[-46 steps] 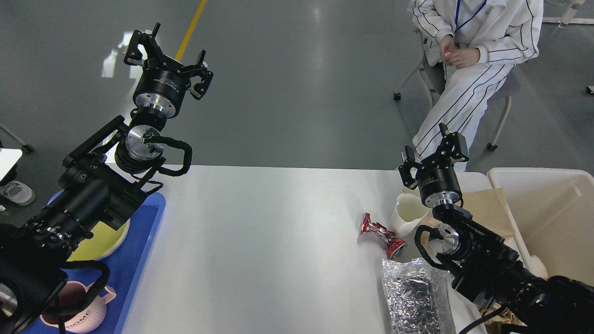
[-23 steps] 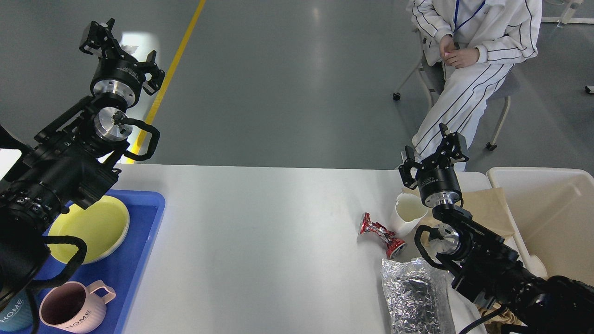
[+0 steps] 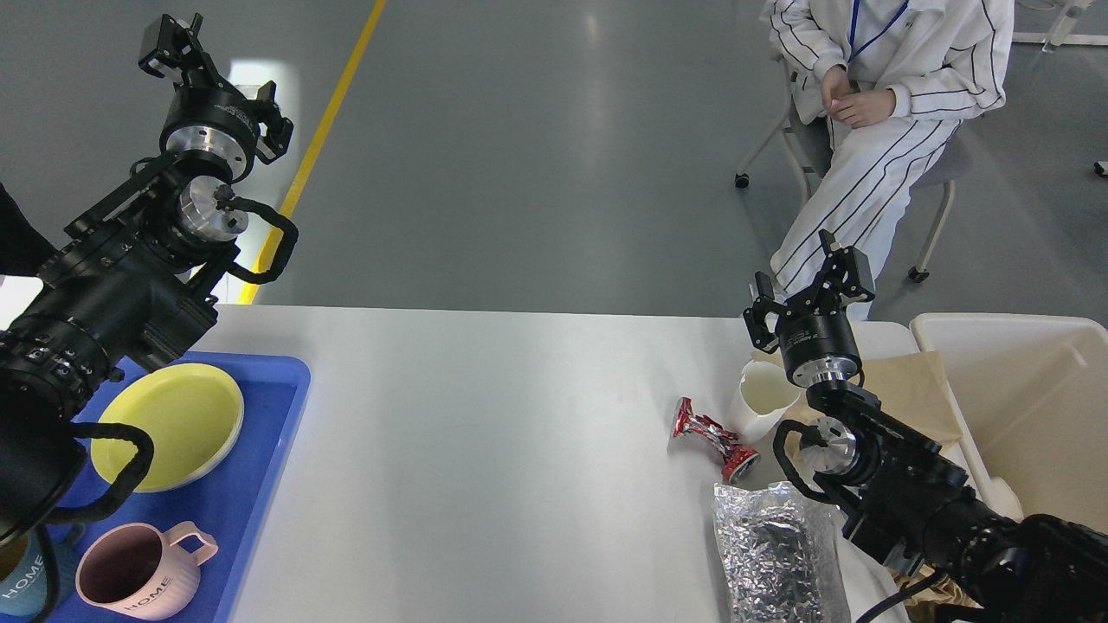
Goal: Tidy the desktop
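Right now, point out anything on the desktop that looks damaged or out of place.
A crushed red can lies on its side on the desktop, near its right end. Beside it a white paper cup looks dented, and a crumpled foil bag lies flat nearer the front edge.

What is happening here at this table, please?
A two-armed robot is tidying the desktop. Neither arm holds anything: the left gripper is raised beyond the blue tray, which carries a yellow plate and a pink mug. The right gripper hovers, fingers open, above a white cup, crushed red can and foil bag.
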Available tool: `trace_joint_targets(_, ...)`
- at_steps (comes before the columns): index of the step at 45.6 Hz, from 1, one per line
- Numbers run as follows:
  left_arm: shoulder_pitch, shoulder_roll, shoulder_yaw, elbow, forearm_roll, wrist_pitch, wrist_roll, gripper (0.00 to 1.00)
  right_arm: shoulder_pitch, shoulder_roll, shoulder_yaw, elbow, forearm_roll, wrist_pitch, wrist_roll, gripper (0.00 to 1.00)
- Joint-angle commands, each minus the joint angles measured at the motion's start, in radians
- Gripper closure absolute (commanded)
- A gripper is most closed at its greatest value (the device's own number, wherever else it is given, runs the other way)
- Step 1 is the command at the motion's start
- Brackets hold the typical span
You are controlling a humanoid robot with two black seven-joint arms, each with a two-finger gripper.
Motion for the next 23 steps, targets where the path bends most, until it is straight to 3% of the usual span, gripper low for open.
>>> trace_joint_targets(1,0.009,-0.003,0.001,0.0,0.0,0.0,0.0,0.03,0.0,0.002,0.0,0.0,0.0,0.0,0.0,0.0)
trace_joint_targets(16,0.116,-0.052,-0.001,0.011,0.0,0.0,0.0,0.03,0.0,0.002,0.0,0.0,0.0,-0.001,0.0,0.0)
trace_joint_targets(23,0.191,-0.13,-0.001,0.041,0.0,0.0,0.002,0.03,0.002,0.002,0.0,0.0,0.0,0.0,0.0,0.0)
